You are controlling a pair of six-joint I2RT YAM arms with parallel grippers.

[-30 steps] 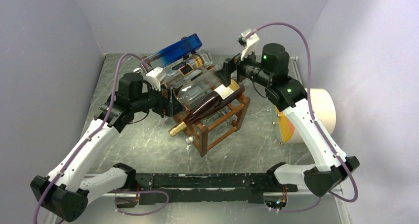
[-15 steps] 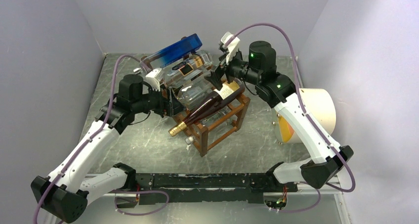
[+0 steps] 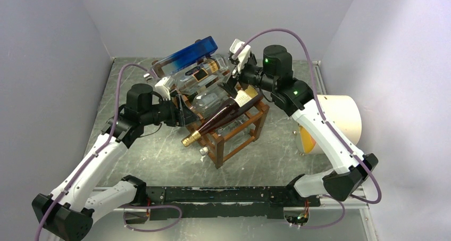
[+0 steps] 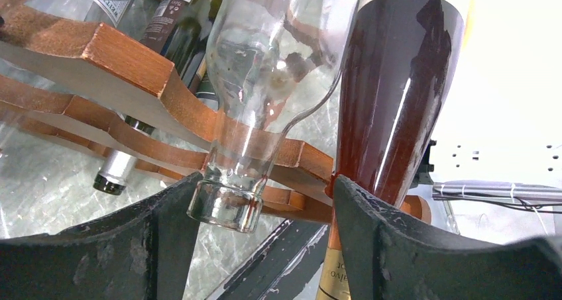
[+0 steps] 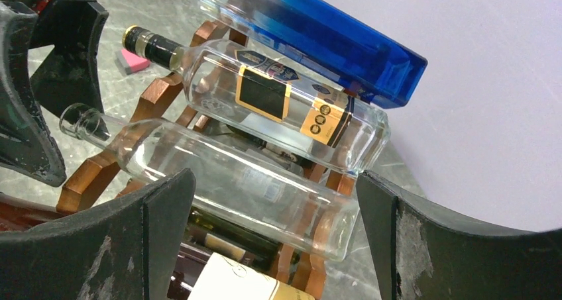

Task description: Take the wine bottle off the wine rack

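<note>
The reddish-brown wine rack point(image 3: 237, 136) stands mid-table with several bottles lying on it. On top are a blue bottle point(image 3: 191, 53), a clear bottle with a black and gold label point(image 3: 205, 73), an empty clear bottle point(image 3: 208, 100) and a dark red wine bottle point(image 3: 226, 115) with gold foil. My left gripper point(image 3: 183, 113) is open. In the left wrist view it point(image 4: 265, 237) straddles the clear bottle's mouth point(image 4: 225, 204), and the red bottle point(image 4: 391, 95) touches its right finger point(image 4: 378, 240). My right gripper point(image 3: 232, 86) is open short of the clear bottle's base point(image 5: 318, 214).
A white cylinder point(image 3: 343, 118) with an orange inside lies at the right of the table. A pink block point(image 5: 136, 61) lies on the table left of the rack. More bottles sit in the lower tiers point(image 4: 189, 22). Grey walls enclose three sides.
My right arm has swung a little left, near the clear bottle's base. My left gripper has barely moved.
</note>
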